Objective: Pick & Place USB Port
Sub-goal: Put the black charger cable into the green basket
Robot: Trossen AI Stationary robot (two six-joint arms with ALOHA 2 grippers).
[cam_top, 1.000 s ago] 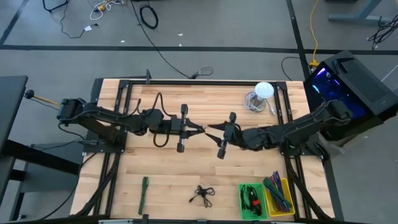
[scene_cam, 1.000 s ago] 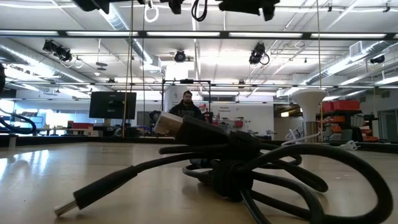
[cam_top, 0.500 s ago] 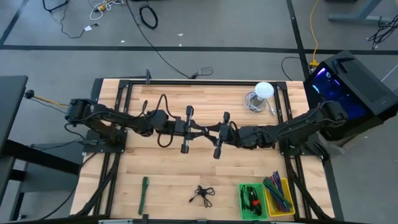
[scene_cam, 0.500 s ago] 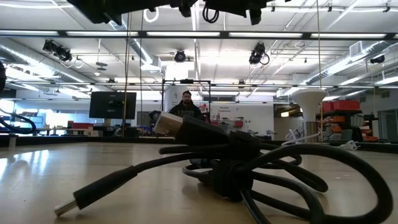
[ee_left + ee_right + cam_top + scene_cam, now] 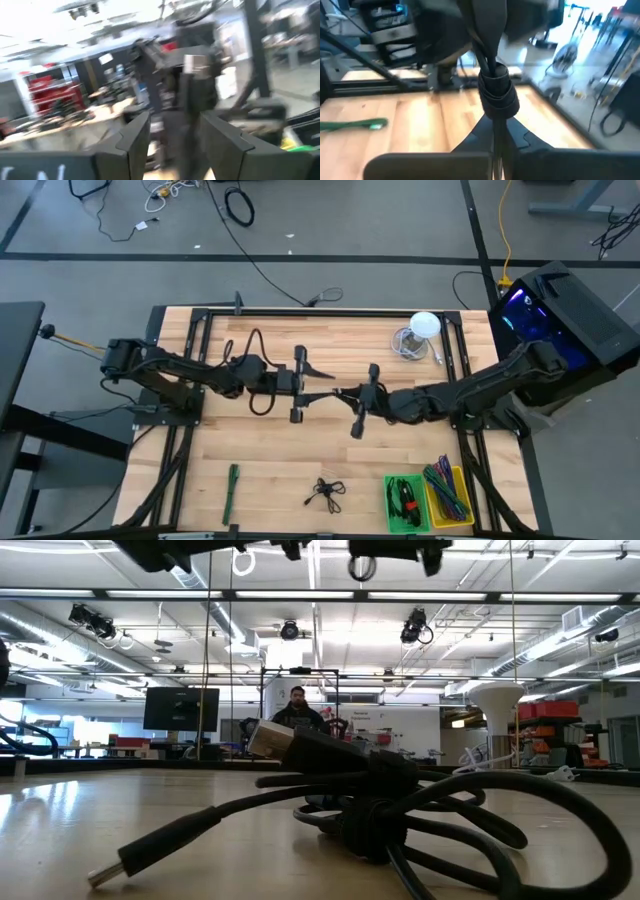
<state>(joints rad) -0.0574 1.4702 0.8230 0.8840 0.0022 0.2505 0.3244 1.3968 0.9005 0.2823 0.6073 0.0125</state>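
Arms stretched level over mid-table, tips nearly meeting. Right gripper [image 5: 343, 393] clamped on bundled black cable [image 5: 495, 90]; left gripper [image 5: 322, 388] fingers [image 5: 135, 137] spread apart, facing it.

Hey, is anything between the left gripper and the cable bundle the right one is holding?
Nothing visible is. The open left gripper faces the black cable bundle clamped in the right gripper, with only air between them.

I count two arms, two bins [image 5: 405, 502], one lamp [image 5: 422, 327], one coiled cable [image 5: 325, 493] on the tabletop [image 5: 270, 450], one green strip [image 5: 231, 490], one person [image 5: 297, 710].
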